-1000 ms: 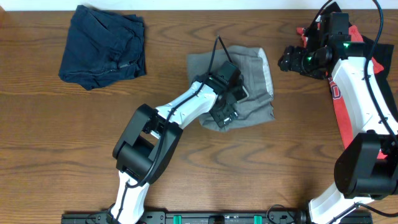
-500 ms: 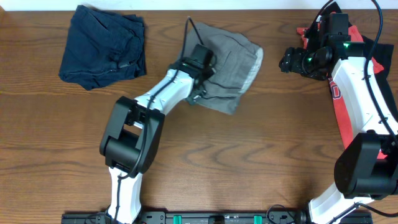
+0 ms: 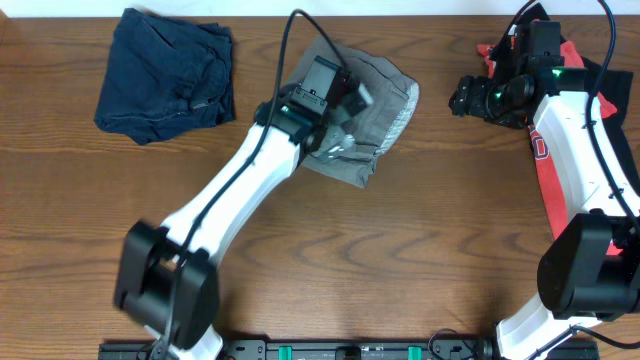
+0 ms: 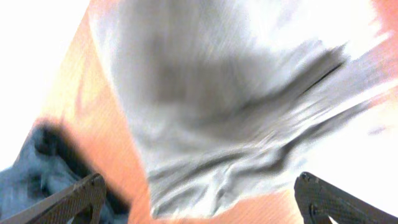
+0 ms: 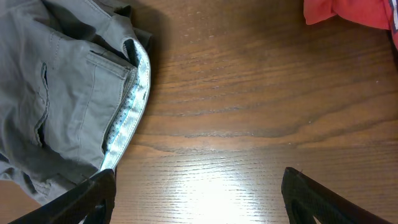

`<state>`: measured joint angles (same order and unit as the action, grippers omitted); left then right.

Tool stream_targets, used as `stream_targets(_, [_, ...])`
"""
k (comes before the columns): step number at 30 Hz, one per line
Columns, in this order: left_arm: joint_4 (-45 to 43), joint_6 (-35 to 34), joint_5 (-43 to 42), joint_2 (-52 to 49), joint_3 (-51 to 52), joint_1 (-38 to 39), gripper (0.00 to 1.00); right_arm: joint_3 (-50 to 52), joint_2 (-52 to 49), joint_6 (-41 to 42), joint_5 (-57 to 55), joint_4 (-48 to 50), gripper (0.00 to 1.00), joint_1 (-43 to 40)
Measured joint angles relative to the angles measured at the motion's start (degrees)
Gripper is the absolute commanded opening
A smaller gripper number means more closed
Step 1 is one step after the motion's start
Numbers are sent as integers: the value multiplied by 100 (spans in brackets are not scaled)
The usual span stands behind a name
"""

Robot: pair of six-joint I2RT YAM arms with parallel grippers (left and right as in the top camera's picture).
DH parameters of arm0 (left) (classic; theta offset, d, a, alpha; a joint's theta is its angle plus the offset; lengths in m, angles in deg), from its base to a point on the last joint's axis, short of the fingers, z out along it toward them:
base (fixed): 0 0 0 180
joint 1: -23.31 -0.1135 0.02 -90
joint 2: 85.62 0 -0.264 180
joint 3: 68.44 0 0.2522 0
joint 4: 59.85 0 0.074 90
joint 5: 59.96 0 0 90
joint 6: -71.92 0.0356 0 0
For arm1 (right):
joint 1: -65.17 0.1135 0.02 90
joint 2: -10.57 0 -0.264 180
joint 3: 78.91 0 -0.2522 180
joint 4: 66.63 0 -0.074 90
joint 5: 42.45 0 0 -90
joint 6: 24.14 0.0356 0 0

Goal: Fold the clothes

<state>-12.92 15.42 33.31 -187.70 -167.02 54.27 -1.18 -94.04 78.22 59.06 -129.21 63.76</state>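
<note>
The grey-khaki shorts (image 3: 385,115) lie bunched at the back middle of the table, pale waistband along their right edge. My left gripper (image 3: 350,100) hovers over their left part, open and empty. Its wrist view is blurred and shows the shorts (image 4: 217,106) between the spread fingers (image 4: 199,186). My right gripper (image 3: 465,98) is open and empty, right of the shorts. Its wrist view shows the shorts (image 5: 62,99) at left and bare wood between the fingers (image 5: 199,183). The navy shorts (image 3: 165,75) lie back left. The red T-shirt (image 3: 545,165) lies under my right arm.
A black garment (image 3: 535,15) shows at the back right corner, beside the red T-shirt (image 5: 348,12). The navy shorts also show at the lower left of the left wrist view (image 4: 43,168). The table's back edge (image 3: 420,14) runs just behind the clothes.
My left gripper dragged the grey shorts from the table's middle toward the back left, then lifted off them. The left arm has swung left. My right arm has not moved.
</note>
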Motion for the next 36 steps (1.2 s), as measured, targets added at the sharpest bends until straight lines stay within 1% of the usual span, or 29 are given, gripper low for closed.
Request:
stream_targets(2, [-90,0,-372,103,-42,118,98,0,0,0,0,0,84,0])
stream_targets(4, [-175,0,-625,2,-44,245,98,0,0,0,0,-2,84,0])
stream_targets(8, [-284,0,-896,-614,-44,431,98,0,0,0,0,-11,84,0])
stream_targets(14, [-437,0,-885,-1429,-37,470,98,0,0,-2,0,-59,84,-2])
stream_targets(30, [-496,0,-887,-2013,-42,479,98,0,0,0,0,-17,85,-2])
stream_targets(31, [-494,-2,-887,-2013,-42,483,97,0,0,-2,0,-17,85,-2])
stream_targets(33, [-492,-4,-879,-2013,-42,496,86,0,0,0,0,-9,85,-2])
stream_targets(34, [-494,-7,-863,-2013,-42,507,78,0,0,0,0,-2,85,-2])
stream_targets(36, [-498,-7,-817,-2017,-42,531,54,0,0,0,0,9,85,-2])
